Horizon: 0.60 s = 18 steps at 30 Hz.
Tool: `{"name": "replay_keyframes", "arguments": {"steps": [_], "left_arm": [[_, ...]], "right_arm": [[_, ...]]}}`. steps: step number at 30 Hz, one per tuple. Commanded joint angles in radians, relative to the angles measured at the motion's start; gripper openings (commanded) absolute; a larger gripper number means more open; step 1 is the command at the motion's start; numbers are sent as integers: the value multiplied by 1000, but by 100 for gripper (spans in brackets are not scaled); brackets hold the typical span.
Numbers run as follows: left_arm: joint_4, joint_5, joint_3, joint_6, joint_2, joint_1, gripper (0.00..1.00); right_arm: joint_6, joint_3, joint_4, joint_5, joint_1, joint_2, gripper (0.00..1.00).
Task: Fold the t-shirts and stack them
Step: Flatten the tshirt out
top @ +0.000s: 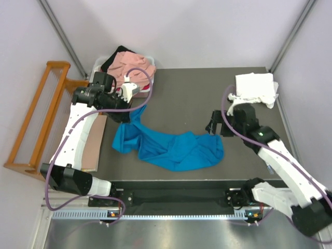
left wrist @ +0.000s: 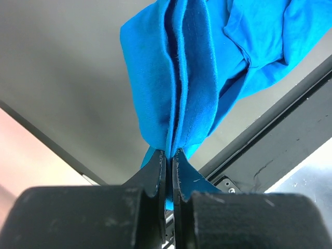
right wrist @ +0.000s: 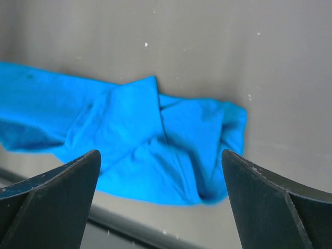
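Blue t-shirt [top: 171, 148]: crumpled in a long band on the dark table [top: 192, 93], toward 7 o'clock of centre; left end lifted off the surface, rest lying flat and bunched.
Left gripper [top: 134, 108]: at 10 o'clock of the table, above the raised end of the blue t-shirt; jaws pressed together on a folded, hemmed edge of it (in the left wrist view [left wrist: 168, 155] the cloth hangs away from the fingertips in several layers).
Right gripper [top: 213, 124]: at 3 o'clock of the blue t-shirt, just beside its right end and apart from it; jaws spread wide with nothing between them; in the right wrist view [right wrist: 160, 155] the cloth lies on the table beyond the fingers.
White t-shirt [top: 255, 88]: folded pile at the 2 o'clock corner of the table.
White tub [top: 98, 65]: off the 11 o'clock corner, holding a salmon-pink t-shirt [top: 136, 63] with a black t-shirt [top: 115, 56] beneath it.
Wooden rack [top: 39, 122]: at 9 o'clock, outside the table edge, slats upright.
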Motion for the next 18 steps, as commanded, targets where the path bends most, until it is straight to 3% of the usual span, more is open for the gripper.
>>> {"name": "replay_keyframes", "arguments": {"steps": [1,6,13,15,18], "left_arm": [[18,31,-17,13,-25,3,0],[23,27,-49,10,-41,4,0],[38,3,-80,13,-62,4,0],[43,3,-85,12,-62,4,0],[47,5,-86,9,-61,3,0]], "right_arm": [[36,7,221,-42,-8,199,100],[48,-2,337,-65,-4,424,100],[47,-50,368,-45,4,458,100],[45,-56,354,-28,4,457,96],[48,-66,318,13,18,442,81]]}}
